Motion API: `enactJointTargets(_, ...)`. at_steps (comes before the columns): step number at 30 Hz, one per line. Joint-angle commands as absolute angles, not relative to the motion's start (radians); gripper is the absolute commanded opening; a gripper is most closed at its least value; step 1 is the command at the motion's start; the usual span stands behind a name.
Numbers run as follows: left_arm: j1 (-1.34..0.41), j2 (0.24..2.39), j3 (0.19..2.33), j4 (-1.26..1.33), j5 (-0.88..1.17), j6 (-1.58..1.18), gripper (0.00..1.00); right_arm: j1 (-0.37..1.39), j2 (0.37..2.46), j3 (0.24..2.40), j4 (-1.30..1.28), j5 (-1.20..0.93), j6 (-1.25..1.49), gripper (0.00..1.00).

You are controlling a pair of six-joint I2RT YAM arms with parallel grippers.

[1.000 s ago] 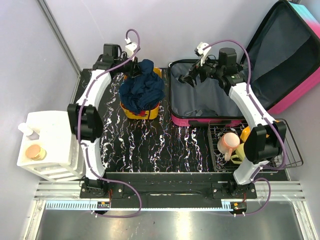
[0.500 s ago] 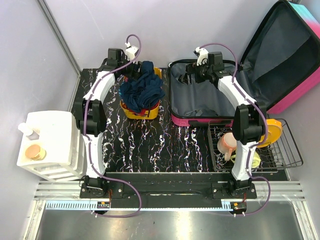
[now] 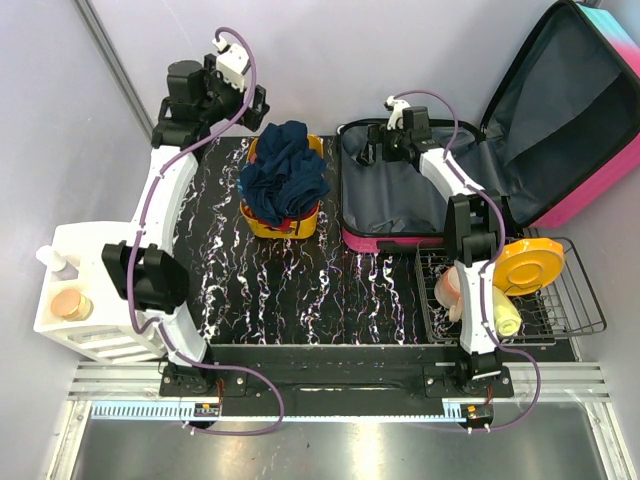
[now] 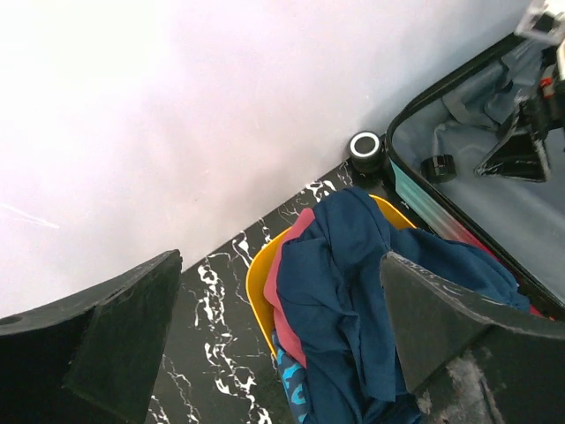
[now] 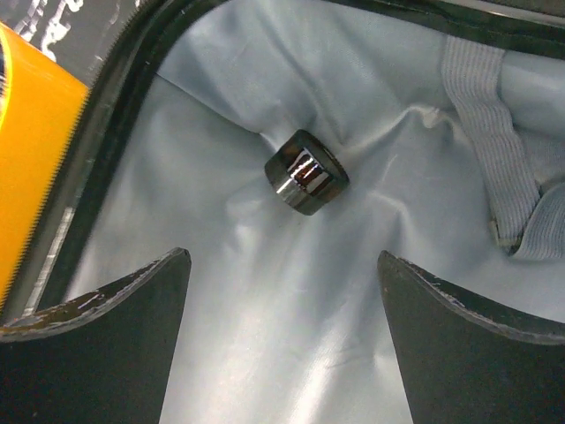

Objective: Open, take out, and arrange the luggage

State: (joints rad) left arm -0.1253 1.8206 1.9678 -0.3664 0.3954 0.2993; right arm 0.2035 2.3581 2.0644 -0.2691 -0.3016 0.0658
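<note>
We see a wire rack [image 3: 580,312] at 4 o'clock on the black marbled table [image 3: 300,290]. Orange bin [image 3: 262,226] at 12, heaped with crumpled navy cloth [image 3: 285,180]. Hard-shell luggage [image 3: 390,200] at 1, lid up. Right hand [image 5: 282,256] spread wide, empty, over a glossy dark round cap [image 5: 306,171] on the grey lining. Left hand [image 4: 281,258] at 11, spread wide, empty.

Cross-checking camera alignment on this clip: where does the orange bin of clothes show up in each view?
Top external: the orange bin is upper left of centre, heaped with dark blue clothes, just left of the luggage.
Left wrist: orange bin at bottom centre, clothes spilling over it.
Right wrist: only a strip of the orange bin wall at the left edge.
Shared landmark: the luggage, its grey inside visible in all three.
</note>
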Motion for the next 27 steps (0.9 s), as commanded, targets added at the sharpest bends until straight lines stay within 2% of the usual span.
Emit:
enactJointTargets(1,-0.121,1.772,1.911,-0.33,0.399,0.314,0.99,0.204,2.41,2.157,-0.238,-0.328,-0.122,0.95)
enactJointTargets(6,-0.12,1.755,1.898,-0.333,0.431,0.299,0.99,0.207,2.471,2.215,-0.255,-0.356,-0.297,0.95)
enactJointTargets(17,-0.12,1.743,1.87,-0.334,0.437,0.288,0.99,0.239,2.62,2.381,-0.305,-0.399,-0.482,0.94)
enactJointTargets(23,-0.12,1.736,1.864,-0.334,0.439,0.288,0.99,0.262,2.671,2.421,-0.288,-0.4,-0.589,0.85)
enactJointTargets(27,-0.12,1.733,1.859,-0.334,0.436,0.291,0.99,0.27,2.692,2.433,-0.284,-0.397,-0.632,0.67)
